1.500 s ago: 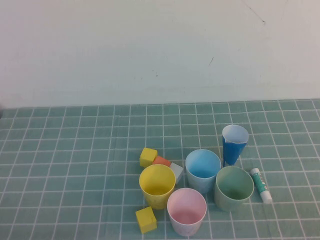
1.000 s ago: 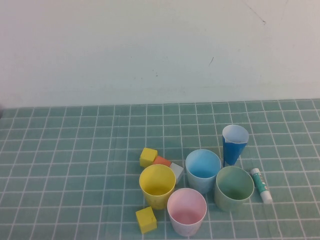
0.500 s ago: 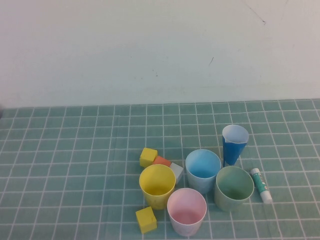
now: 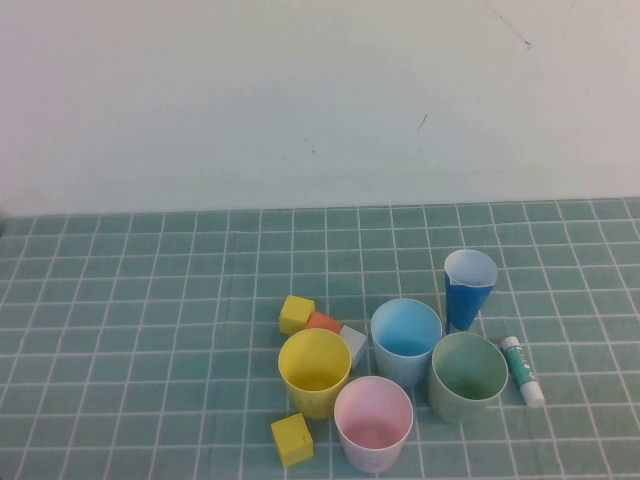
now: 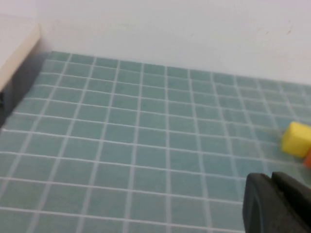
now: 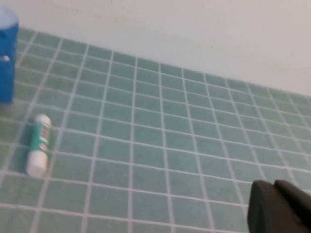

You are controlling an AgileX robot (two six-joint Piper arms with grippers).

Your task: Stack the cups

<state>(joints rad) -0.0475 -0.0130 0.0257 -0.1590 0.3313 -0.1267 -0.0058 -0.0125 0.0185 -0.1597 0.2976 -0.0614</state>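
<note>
Cups stand unstacked in a tight cluster near the front middle of the tabletop [image 4: 120, 300], all upright and open side up. My yellow cup [image 4: 314, 371] is leftmost, the pink cup [image 4: 373, 422] sits nearest to me, just right of the yellow one, the light blue cup [image 4: 406, 341] stands behind the pink one, and the pale green cup [image 4: 467, 375] is on the right, just beside the blue and pink ones. None sits inside another.

Behind the green cup, slightly to its right, stands a narrow dark blue cone cup [image 4: 469, 289] with a white inside. To the right of the green cup a small green and white tube [image 4: 523, 369] lies on the tiles. Left of the cluster are blocks: a yellow block [image 4: 296, 314] on the far side, an orange block [image 4: 323, 321] beside it, a grey block [image 4: 353, 343] tucked between the yellow and blue cups, and another yellow block [image 4: 292, 439] near the front, left of the pink cup.

My left gripper [image 5: 279, 204] hangs over bare tiles well left of the cluster; its dark fingers look pressed together. My right gripper [image 6: 279, 208] is out to the right of the tube, fingers likewise clenched with nothing between them.
</note>
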